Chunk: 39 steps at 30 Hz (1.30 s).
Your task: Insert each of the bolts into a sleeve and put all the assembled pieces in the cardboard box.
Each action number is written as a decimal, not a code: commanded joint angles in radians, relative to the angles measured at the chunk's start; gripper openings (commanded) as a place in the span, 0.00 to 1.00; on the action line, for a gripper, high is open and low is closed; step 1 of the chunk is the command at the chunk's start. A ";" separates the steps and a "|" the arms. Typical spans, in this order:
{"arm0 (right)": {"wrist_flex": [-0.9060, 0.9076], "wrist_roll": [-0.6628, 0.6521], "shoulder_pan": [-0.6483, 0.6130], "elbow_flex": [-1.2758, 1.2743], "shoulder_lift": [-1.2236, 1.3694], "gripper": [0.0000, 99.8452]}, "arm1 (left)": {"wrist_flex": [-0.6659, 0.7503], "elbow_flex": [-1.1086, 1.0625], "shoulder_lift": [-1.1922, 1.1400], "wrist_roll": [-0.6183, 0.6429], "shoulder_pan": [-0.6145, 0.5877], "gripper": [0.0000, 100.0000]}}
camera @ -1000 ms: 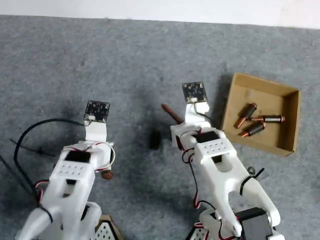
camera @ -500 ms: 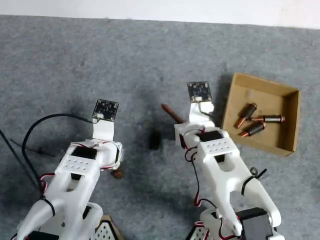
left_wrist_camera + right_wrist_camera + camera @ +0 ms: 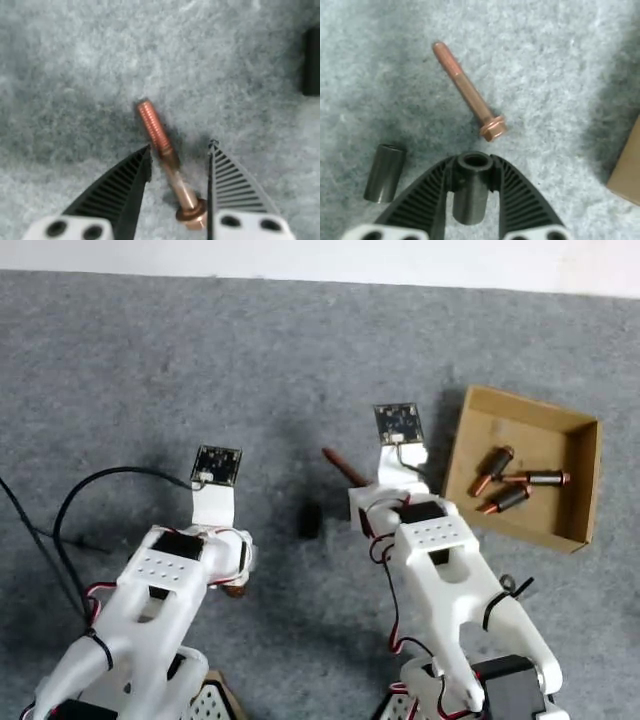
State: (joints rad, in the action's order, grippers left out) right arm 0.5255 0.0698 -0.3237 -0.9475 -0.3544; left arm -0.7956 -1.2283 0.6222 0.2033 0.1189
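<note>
Brown cardboard box (image 3: 540, 440), two o'clock: three sleeved copper bolts (image 3: 512, 498) inside. Right gripper (image 3: 472, 161) clamps a black cylindrical sleeve (image 3: 470, 195). Left gripper (image 3: 180, 146), jaws parted, straddles a loose copper bolt (image 3: 152, 125) at seven o'clock.

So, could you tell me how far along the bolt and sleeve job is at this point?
Done: three assembled pieces lie in the cardboard box. In hand: the right hand grips a sleeve; the left hand is open astride a bolt on the carpet. Left: those two, plus a second bolt and loose sleeve, need joining and boxing.
</note>
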 commanded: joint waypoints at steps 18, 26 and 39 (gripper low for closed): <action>-0.028 -0.009 0.010 0.002 -0.039 0.00 | -0.015 -0.048 -0.004 0.127 0.018 0.18; -0.028 -0.009 0.010 0.001 -0.039 0.00 | -0.015 -0.059 -0.004 0.130 0.019 0.18; -0.028 -0.009 0.010 0.001 -0.039 0.00 | -0.015 -0.102 -0.004 0.130 0.082 0.18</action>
State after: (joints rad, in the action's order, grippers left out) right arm 0.5255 0.0698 -0.3237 -0.9536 -0.3544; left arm -0.7971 -1.3203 0.6360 0.3261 0.1757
